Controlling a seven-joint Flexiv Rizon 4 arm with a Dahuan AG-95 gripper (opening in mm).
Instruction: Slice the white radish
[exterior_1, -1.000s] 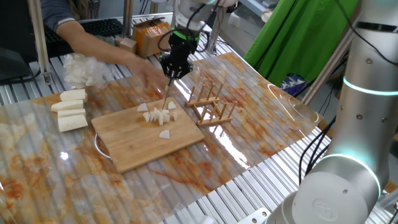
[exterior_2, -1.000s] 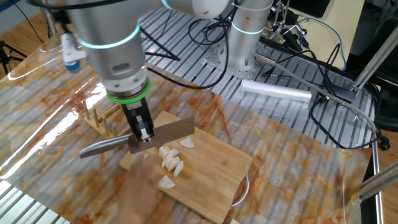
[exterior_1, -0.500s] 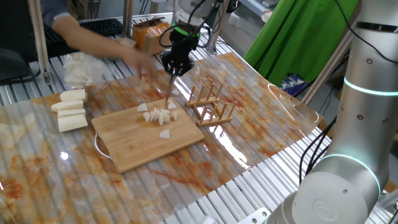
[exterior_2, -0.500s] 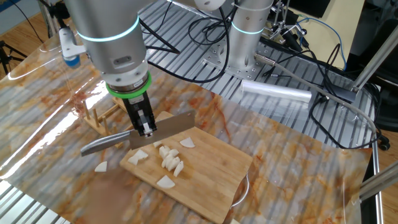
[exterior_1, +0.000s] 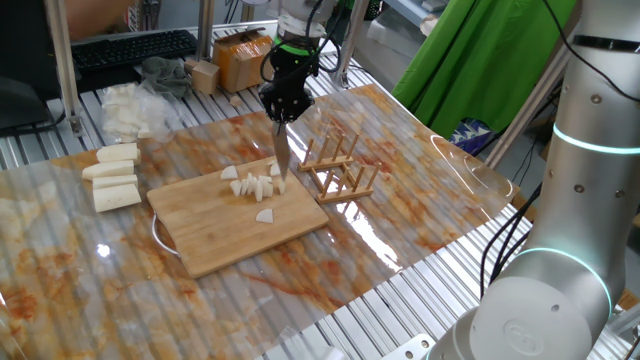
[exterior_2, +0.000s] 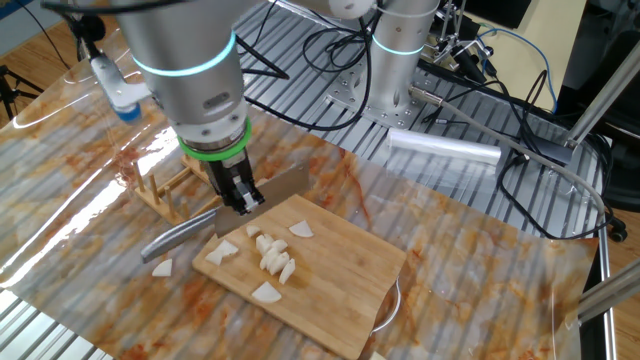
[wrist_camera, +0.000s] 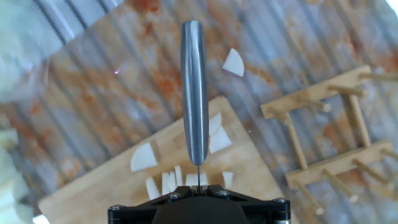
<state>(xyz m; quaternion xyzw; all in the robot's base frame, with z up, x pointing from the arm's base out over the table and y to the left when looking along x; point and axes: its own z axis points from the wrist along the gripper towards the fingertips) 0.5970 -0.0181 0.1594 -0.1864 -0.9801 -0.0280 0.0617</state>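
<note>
Black two-finger tool (exterior_2: 241, 197) points down, clamped on a steel knife (exterior_2: 222, 213); handle sticks out toward the counter (exterior_2: 470, 250) edge, blade held above the board. Beneath it, the white radish (exterior_2: 272, 258), cut into small pale pieces, lies clustered on the rectangular bamboo cutting board (exterior_2: 340, 290). One stray piece (exterior_2: 161, 268) sits off the board on the counter. Wooden peg rack (exterior_1: 337, 165) stands just beside the board. Three longer white radish chunks (exterior_1: 112, 176) lie grouped well apart.

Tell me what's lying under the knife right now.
Under the knife: the cutting board's corner with white radish pieces on both sides of it, then bare table. Whatever sits directly beneath the knife is covered.
</note>
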